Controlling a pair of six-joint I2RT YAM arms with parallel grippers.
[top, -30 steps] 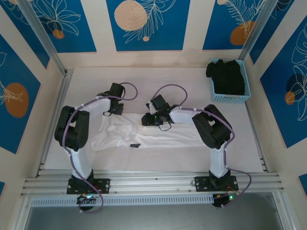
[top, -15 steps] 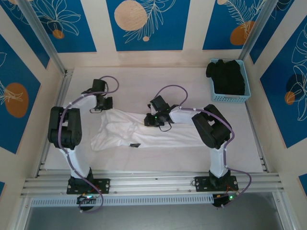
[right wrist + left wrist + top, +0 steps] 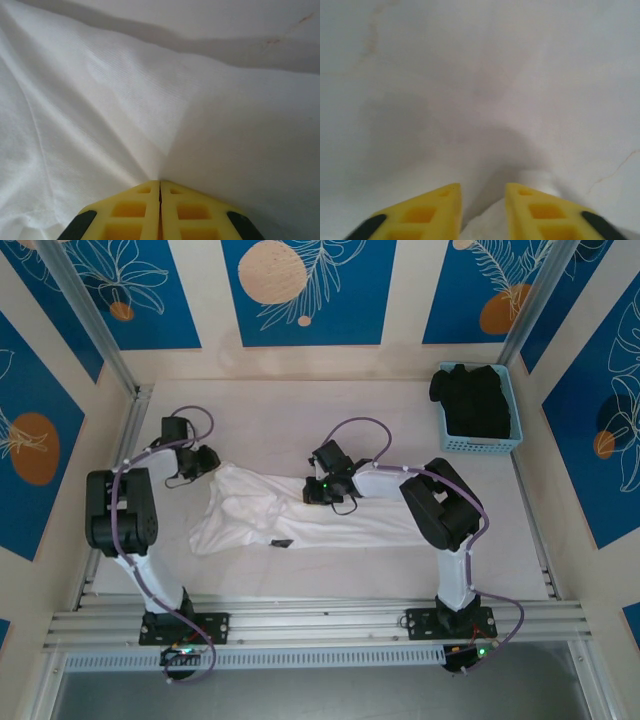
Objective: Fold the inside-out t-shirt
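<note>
**White table, blue-panelled booth**

The inside-out t-shirt point(image 3: 330, 522) is spread wrinkled on the white table point(image 3: 300, 410), well left of the blue basket point(image 3: 478, 446). The corner farthest from the basket is just below the open left gripper point(image 3: 205, 462). The upper edge is nipped by the right gripper point(image 3: 160, 182), whose fingers are pressed together. Blue wall panels point(image 3: 330, 300) are marked with orange discs.

No legible text, small dark mark point(image 3: 282, 543) on t-shirt point(image 3: 250, 510) unreadable

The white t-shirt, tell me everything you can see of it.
The white t-shirt looks like soft, wrinkled cotton, lying flat on the table, drawn out left to right. A small dark patch shows at its near edge. The left gripper is open just above its far-left corner; the right gripper is shut on cloth at its far edge, creases fanning from it.
</note>
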